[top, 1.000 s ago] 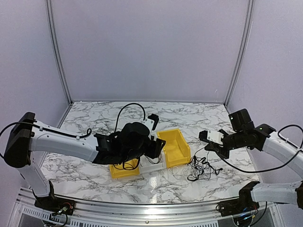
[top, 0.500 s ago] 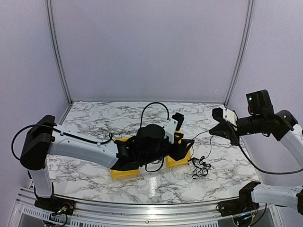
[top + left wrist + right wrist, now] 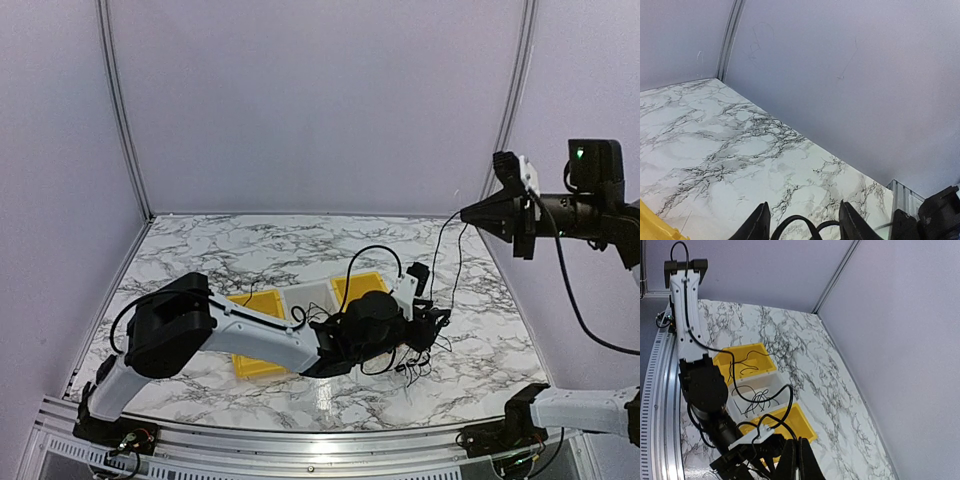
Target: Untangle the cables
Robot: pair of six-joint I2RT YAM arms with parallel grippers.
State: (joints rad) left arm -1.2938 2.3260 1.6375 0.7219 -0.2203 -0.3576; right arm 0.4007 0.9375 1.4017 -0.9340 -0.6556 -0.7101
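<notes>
A tangle of thin black cables (image 3: 413, 357) lies on the marble table right of the bins. My right gripper (image 3: 466, 213) is raised high at the right, shut on one thin black cable (image 3: 455, 278) that hangs down to the tangle. In the right wrist view its fingers (image 3: 796, 452) are pressed together. My left gripper (image 3: 432, 322) reaches across the bins to the tangle's top. In the left wrist view it (image 3: 802, 215) is open, with a black loop (image 3: 796, 220) showing between the fingers. More black cables lie in the white bin (image 3: 757, 400) and the far yellow bin (image 3: 740, 367).
Three bins stand in a row: yellow (image 3: 255, 300), white (image 3: 312, 293), yellow (image 3: 362, 284). My left arm (image 3: 260, 335) lies across their front. The enclosure walls and a corner post (image 3: 505, 120) stand close to my raised right gripper.
My right gripper has risen up and to the right, drawing one cable up out of the tangle. My left arm has swept right, past the bins, to the tangle.
</notes>
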